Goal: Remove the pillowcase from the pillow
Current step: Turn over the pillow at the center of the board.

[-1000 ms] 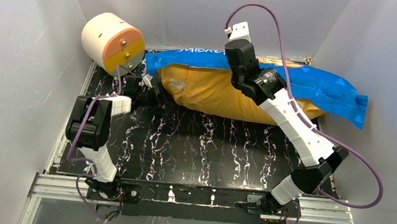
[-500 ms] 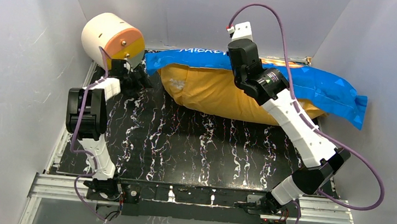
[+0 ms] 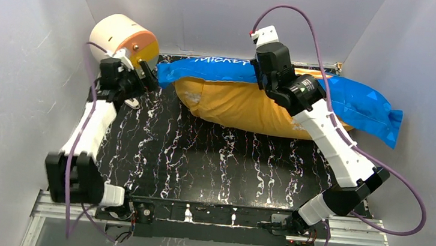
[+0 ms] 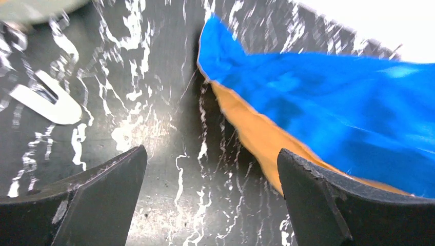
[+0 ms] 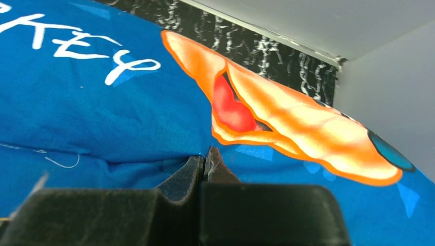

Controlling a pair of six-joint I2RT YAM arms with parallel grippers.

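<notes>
With our right pincer (image 5: 205, 156) clenched on the thin pillowcase (image 5: 92, 102) and our left pincer (image 4: 210, 154) released, we risk the fabric slipping free when pulled.

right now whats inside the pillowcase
Only cloth shows: the pillowcase bulges full, blue face on top, orange-yellow face toward the front. Whatever fills it, presumably the pillow, is covered by the fabric in every view, so it cannot be seen.

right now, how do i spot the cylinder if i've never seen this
Look to the far left corner of the black marbled table. The cream cylinder sits there, left of the blue pillowcase. Only it has a round orange-and-yellow end.
</notes>
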